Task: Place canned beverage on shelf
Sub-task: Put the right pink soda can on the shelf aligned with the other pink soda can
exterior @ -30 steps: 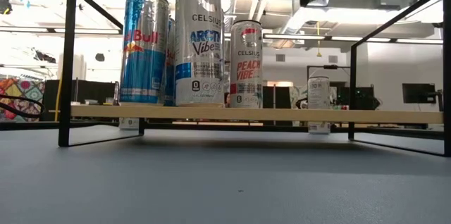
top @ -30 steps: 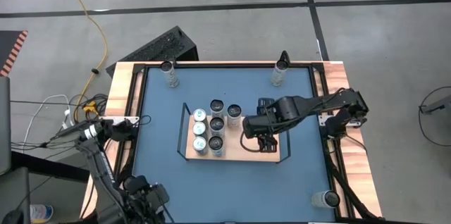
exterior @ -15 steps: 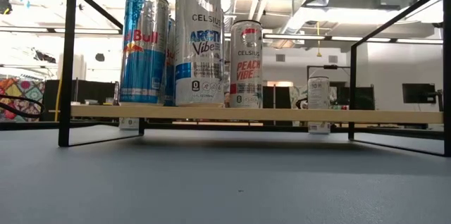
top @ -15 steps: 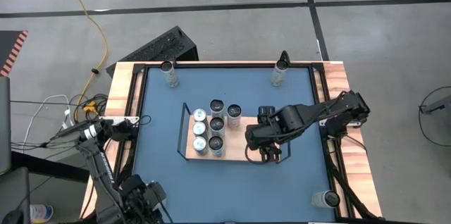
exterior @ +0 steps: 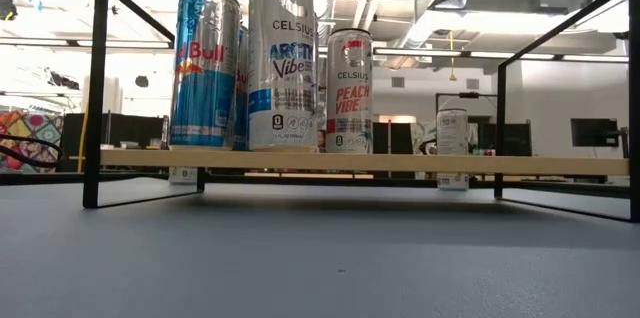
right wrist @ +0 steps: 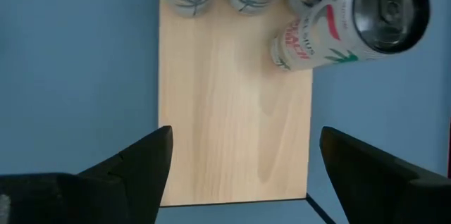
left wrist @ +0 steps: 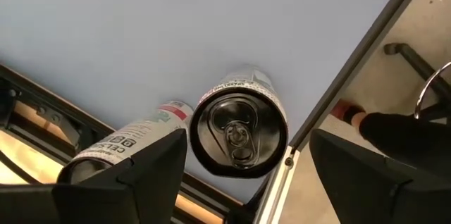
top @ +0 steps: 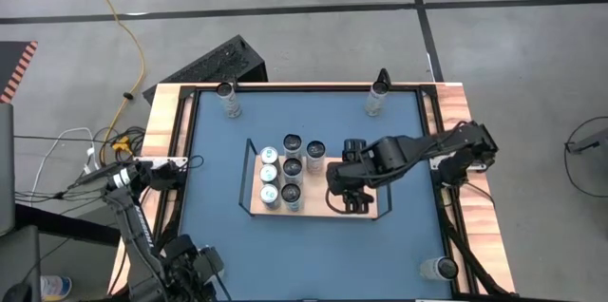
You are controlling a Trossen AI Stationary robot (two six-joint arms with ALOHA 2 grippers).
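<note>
while hovering over the shelf (top: 366, 209), right end effector (top: 349, 203) gapes wide, empty.

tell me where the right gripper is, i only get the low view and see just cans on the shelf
observer: the right gripper hangs above the bare right end of the shelf, beside the shelved cans.
operator: holding anything
observer: no, its wrist view shows open fingers with only bare board between them.
operator: any cans left to place
observer: yes, a loose can stands on the table's bottom right corner in the high view, and two more stand at the top corners. the left arm waits at the bottom left.
</note>
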